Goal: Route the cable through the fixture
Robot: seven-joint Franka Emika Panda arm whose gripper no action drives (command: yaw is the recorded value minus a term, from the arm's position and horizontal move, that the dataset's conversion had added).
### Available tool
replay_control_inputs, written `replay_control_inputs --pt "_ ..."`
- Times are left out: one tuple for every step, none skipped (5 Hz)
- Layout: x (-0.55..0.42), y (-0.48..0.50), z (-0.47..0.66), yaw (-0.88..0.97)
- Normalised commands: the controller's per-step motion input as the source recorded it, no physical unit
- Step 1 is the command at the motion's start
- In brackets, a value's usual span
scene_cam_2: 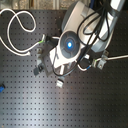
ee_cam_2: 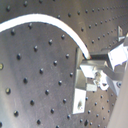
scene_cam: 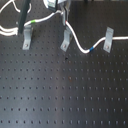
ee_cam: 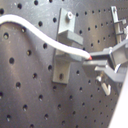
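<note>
The white cable (scene_cam: pixel 75 44) comes in from the first exterior view's left with its green band (scene_cam: pixel 31 23) above the left fixture (scene_cam: pixel 27 36). It rises to my gripper (scene_cam: pixel 63 14), then drops past the middle fixture (scene_cam: pixel 65 39) and curves to the blue band (scene_cam: pixel 92 49) near the right fixture (scene_cam: pixel 108 39). In both wrist views my gripper (ee_cam: pixel 91 58) (ee_cam_2: pixel 94 61) is shut on the cable (ee_cam: pixel 45 35) (ee_cam_2: pixel 60 22), just over a grey fixture (ee_cam: pixel 66 47) (ee_cam_2: pixel 84 82). In the second exterior view the arm (scene_cam_2: pixel 70 42) hides the gripper.
The black perforated board (scene_cam: pixel 60 95) fills the scene. The slack cable lies in a loop (scene_cam_2: pixel 15 30) at the second exterior view's top left. A small blue object (scene_cam_2: pixel 1 89) sits at that board's left edge. A further fixture (ee_cam: pixel 118 25) stands beyond the gripper.
</note>
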Motion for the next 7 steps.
replay_control_inputs --pt "0.056 0.06 0.02 -0.34" --pt "0.053 0.082 0.0 -0.24" --pt "0.159 0.113 0.0 -0.37" --pt "0.189 0.155 0.0 -0.33" --pt "0.0 0.0 0.02 0.0" --pt "-0.118 0.113 0.07 -0.47" --pt "-0.16 0.136 0.0 -0.3"
